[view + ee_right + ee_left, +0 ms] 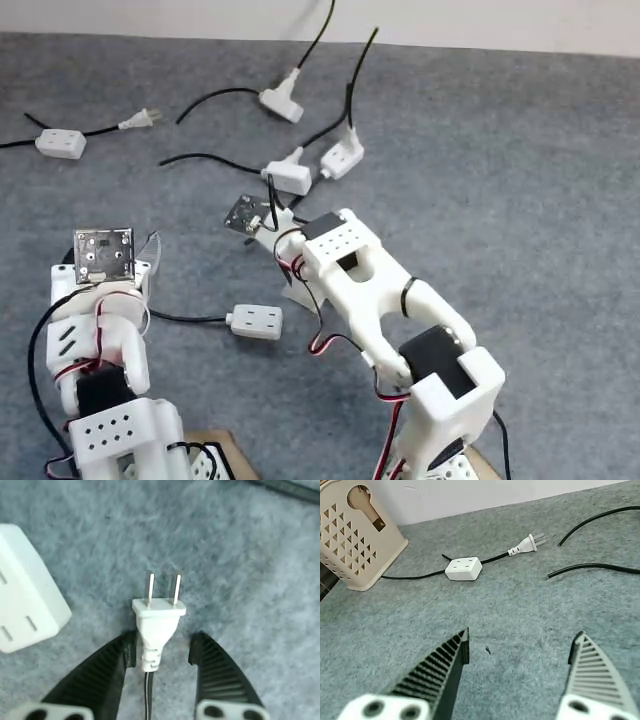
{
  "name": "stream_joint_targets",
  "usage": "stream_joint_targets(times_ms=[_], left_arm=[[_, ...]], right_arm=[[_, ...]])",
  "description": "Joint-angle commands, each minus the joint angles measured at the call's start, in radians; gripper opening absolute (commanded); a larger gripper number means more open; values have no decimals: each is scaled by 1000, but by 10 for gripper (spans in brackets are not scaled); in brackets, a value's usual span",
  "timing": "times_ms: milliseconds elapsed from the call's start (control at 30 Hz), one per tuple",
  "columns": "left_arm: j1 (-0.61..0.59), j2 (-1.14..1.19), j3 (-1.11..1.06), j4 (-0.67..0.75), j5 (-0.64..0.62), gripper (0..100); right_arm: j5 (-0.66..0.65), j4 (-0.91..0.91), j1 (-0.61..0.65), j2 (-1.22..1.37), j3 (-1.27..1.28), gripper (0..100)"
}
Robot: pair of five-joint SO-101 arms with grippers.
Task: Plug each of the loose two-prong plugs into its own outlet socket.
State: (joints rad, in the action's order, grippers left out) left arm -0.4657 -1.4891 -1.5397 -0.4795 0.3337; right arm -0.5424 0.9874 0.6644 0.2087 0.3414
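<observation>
Two-prong plug [157,614] lies on the grey carpet [250,555] between the spread fingers of the right gripper [164,642], which grasps nothing. Whether one finger [117,665] touches the plug's collar is hard to tell. Its black cord [148,695] runs back under the wrist and is cut off. Just beside that finger, an outlet socket [25,600] is cropped at the edge (a few slots show). Grey carpet stretches ahead of the prongs. The plug is white, its two flat metal prongs pointing away from the hand. The left gripper [522,636] is spread wide, holding nothing. Well ahead of it lie a second plug [527,543] and a white socket block [463,568].
</observation>
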Motion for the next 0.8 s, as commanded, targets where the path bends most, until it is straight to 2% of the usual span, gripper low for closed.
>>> stream_joint_targets(times_ms=[0, 100, 200, 500, 633, 767], left_arm=[[-7, -2, 16, 25, 12, 316], [-5, -2, 16, 25, 12, 316], [-5, -2, 16, 25, 12, 316], [-4, -2, 15, 25, 14, 316], [5, -2, 7, 20, 12, 316], [76, -2, 15, -21, 11, 316]], right_arm=[[12, 18, -10, -5, -15, 176], [12, 18, -8, -5, -15, 141], [12, 5, -8, -5, -16, 8], [12, -84, -7, -2, -7, 8], [2, 58, -13, -35, -18, 8], [-26, 205, -1, -196, -18, 8]])
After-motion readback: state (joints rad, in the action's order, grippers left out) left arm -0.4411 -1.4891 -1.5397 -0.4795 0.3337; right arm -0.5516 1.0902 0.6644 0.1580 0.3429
